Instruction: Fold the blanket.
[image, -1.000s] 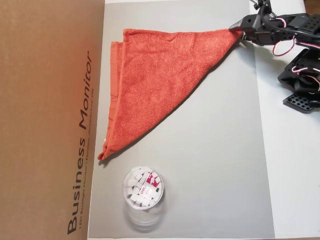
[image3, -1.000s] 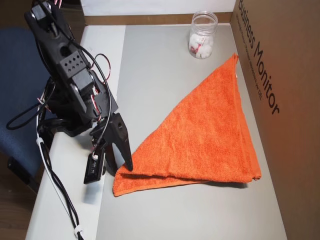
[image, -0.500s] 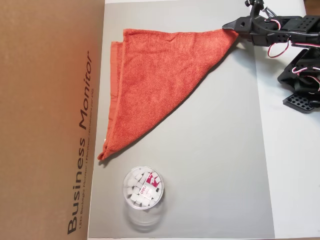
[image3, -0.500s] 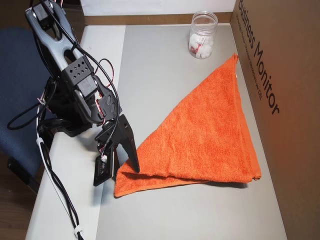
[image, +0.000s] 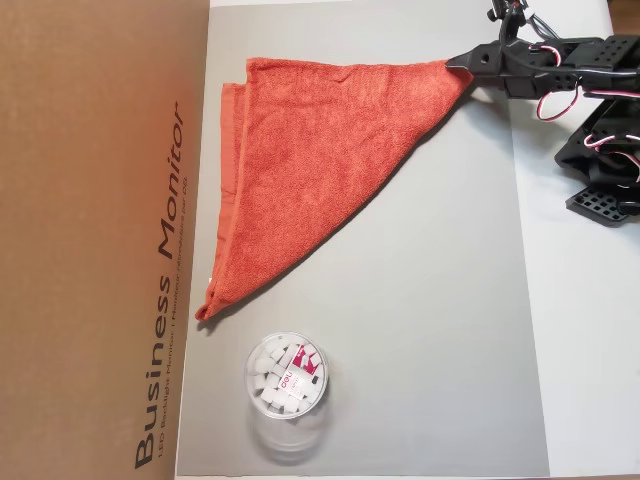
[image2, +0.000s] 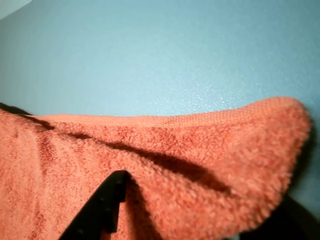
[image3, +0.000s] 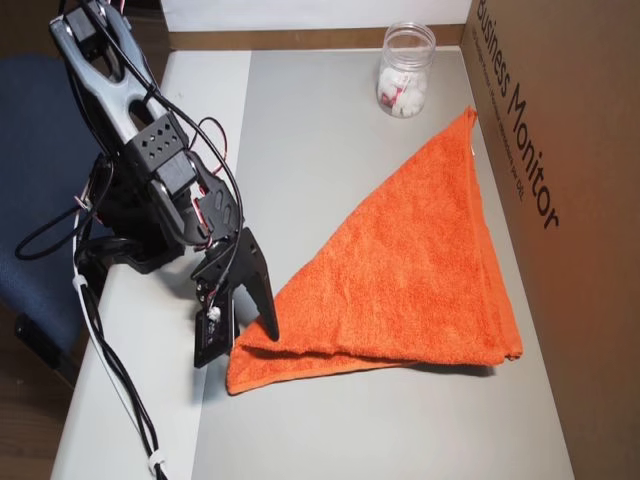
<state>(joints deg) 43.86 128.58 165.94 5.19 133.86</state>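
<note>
My pincer (image3: 250, 325) is closing on one corner of the blanket (image: 305, 170), which lies folded into a triangle on the surface (image: 440, 330) beside the box (image: 90, 230). If I release carelessly, I think the top layer could slide askew.

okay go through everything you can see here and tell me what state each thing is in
blanket: folded into a triangle, flat on the mat, one corner between the open fingers
gripper: closing on the blanket's corner
clear tub: upright, holding small white pieces; lid cannot be told
cardboard box: along the mat's edge
</note>
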